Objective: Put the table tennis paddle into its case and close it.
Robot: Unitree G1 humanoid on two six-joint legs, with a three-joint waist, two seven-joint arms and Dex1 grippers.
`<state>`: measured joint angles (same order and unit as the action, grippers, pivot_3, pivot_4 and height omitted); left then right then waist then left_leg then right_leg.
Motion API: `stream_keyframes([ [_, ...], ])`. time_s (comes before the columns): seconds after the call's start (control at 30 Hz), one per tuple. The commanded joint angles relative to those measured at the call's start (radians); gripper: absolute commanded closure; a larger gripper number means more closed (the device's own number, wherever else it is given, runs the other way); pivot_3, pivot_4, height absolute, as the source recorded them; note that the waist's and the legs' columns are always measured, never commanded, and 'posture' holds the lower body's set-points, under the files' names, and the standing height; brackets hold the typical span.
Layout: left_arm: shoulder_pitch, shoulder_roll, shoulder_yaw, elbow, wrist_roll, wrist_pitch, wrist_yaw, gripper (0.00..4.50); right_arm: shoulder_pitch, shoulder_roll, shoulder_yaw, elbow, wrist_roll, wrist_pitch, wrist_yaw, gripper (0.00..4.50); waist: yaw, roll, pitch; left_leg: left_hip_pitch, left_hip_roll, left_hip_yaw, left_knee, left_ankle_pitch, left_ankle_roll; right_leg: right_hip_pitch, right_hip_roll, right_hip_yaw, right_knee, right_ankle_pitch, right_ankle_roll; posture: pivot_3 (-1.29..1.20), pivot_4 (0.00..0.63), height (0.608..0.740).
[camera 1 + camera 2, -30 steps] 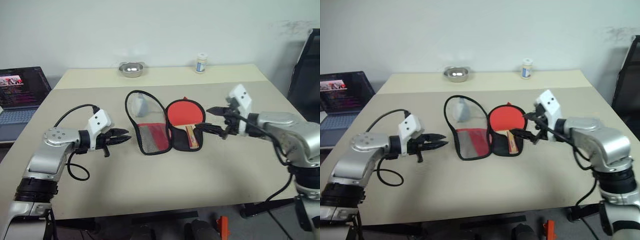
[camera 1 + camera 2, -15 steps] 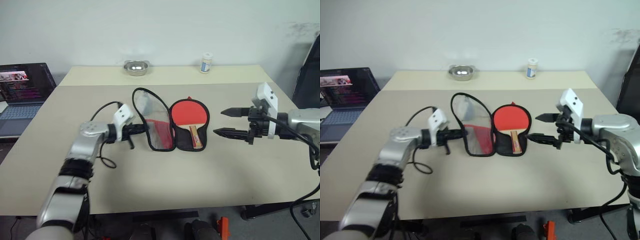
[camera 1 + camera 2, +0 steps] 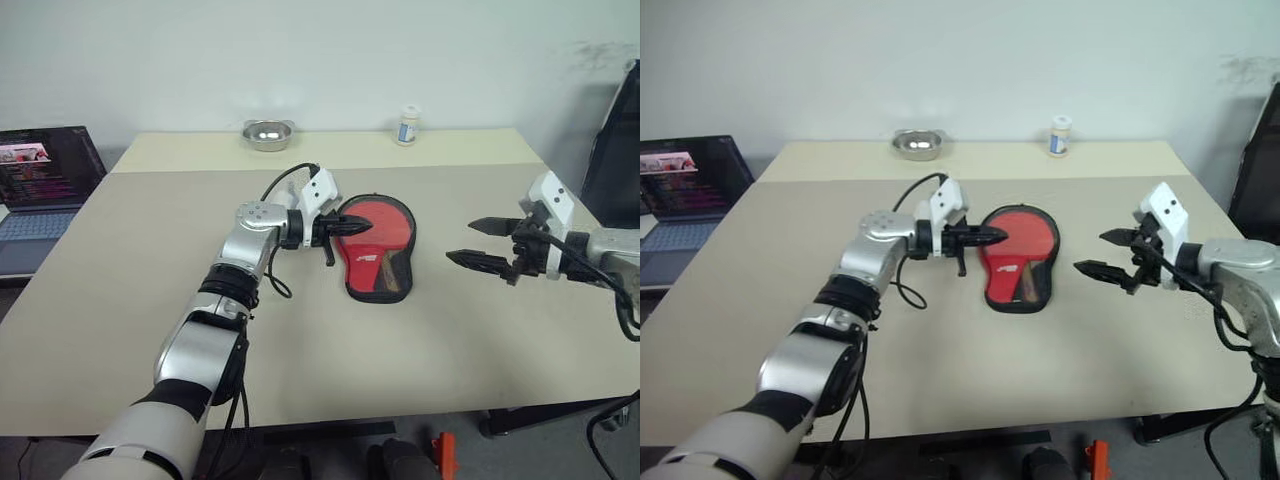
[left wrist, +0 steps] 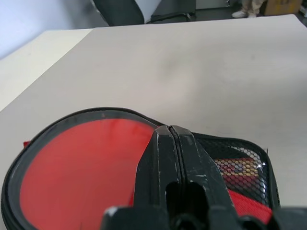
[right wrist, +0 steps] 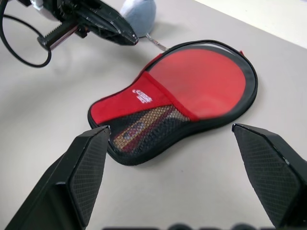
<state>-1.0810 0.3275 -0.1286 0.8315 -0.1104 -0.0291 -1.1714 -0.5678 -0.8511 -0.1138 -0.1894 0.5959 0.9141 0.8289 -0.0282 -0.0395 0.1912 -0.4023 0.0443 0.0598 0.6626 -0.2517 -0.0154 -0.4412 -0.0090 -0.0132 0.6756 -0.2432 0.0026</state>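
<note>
Two halves of the case (image 3: 376, 250) now lie folded together, red face up, mid-surface (image 3: 150, 260), the paddle presumably inside. The left gripper (image 3: 358, 225), fingers pressed together, hovers at its far-left rim; the right gripper (image 3: 478, 243) waits spread wide to the right. Best to pin the flap flat, then find the zip pull.

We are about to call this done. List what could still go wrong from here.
1. The case lies folded over flat, but whether its zip is shut cannot be told; it may fall open.
2. The shut left hand hovers at the case's edge; pulling away could drag it.
3. The small grey-white lump lies by the case and could catch that hand.
</note>
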Motion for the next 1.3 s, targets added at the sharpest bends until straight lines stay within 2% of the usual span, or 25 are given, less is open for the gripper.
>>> stream_keyframes([
  [0.03,0.035,0.053,0.021,-0.066,-0.005,-0.009,-0.022,4.49,-0.022,0.032,0.008,0.027,-0.012,-0.02,-0.015,0.0,-0.004,0.0,0.0,0.0,0.0,0.0,0.0,0.0,0.0,0.0,0.0,0.0,0.001,0.0,0.0,0.0,0.15,0.74],
  [0.2,0.21,0.193,0.052,-0.341,-0.067,0.097,-0.098,4.49,-0.082,0.125,0.165,0.157,-0.149,-0.084,-0.051,0.0,-0.018,0.0,0.0,0.002,0.002,0.001,0.0,0.0,0.0,0.0,0.002,0.002,0.003,0.0,0.0,0.0,0.15,0.74],
  [0.43,0.41,0.366,0.144,-0.703,-0.213,0.337,-0.12,4.49,-0.238,0.311,0.216,0.539,-0.264,-0.186,-0.103,0.0,-0.006,0.0,0.0,0.002,0.003,0.001,0.001,0.0,0.0,0.0,-0.001,0.001,0.004,0.0,-0.001,0.0,0.15,0.74],
  [0.67,0.489,0.414,0.194,-0.841,-0.249,0.438,-0.031,4.49,-0.365,0.402,0.24,0.913,-0.402,-0.364,-0.114,0.0,0.002,0.0,0.0,0.001,0.001,0.0,0.001,0.0,0.0,0.0,-0.003,0.001,0.003,0.0,-0.001,0.0,0.15,0.74],
  [0.87,0.507,0.43,0.197,-0.872,-0.256,0.456,-0.004,4.49,-0.395,0.432,0.29,1.028,-0.474,-0.397,-0.025,0.0,-0.002,0.0,0.0,0.001,0.001,0.001,0.001,0.0,0.0,0.0,-0.004,0.001,0.004,0.003,-0.006,0.0,0.15,0.74],
  [0.97,0.509,0.436,0.195,-0.873,-0.259,0.457,0.002,4.5,-0.401,0.457,0.306,1.053,-0.499,-0.395,0.008,0.59,-0.003,0.0,0.0,0.002,0.002,0.0,0.001,0.0,0.0,0.001,-0.003,0.001,0.004,0.003,-0.006,0.0,0.15,0.74],
  [1.23,0.516,0.452,0.186,-0.869,-0.252,0.446,0.007,4.5,-0.439,0.543,0.282,1.135,-0.521,-0.363,0.003,3.16,-0.021,-0.004,-0.003,0.005,0.003,0.001,0.001,0.0,0.0,0.002,-0.003,0.001,0.005,0.004,-0.007,0.0,0.15,0.74],
  [1.3,0.531,0.467,0.188,-0.874,-0.252,0.448,-0.002,4.5,-0.452,0.562,0.256,1.161,-0.504,-0.344,0.003,3.68,-0.026,-0.004,-0.003,0.006,0.004,0.001,0.001,0.0,0.0,0.003,-0.003,0.001,0.005,0.004,-0.007,0.0,0.15,0.74],
])
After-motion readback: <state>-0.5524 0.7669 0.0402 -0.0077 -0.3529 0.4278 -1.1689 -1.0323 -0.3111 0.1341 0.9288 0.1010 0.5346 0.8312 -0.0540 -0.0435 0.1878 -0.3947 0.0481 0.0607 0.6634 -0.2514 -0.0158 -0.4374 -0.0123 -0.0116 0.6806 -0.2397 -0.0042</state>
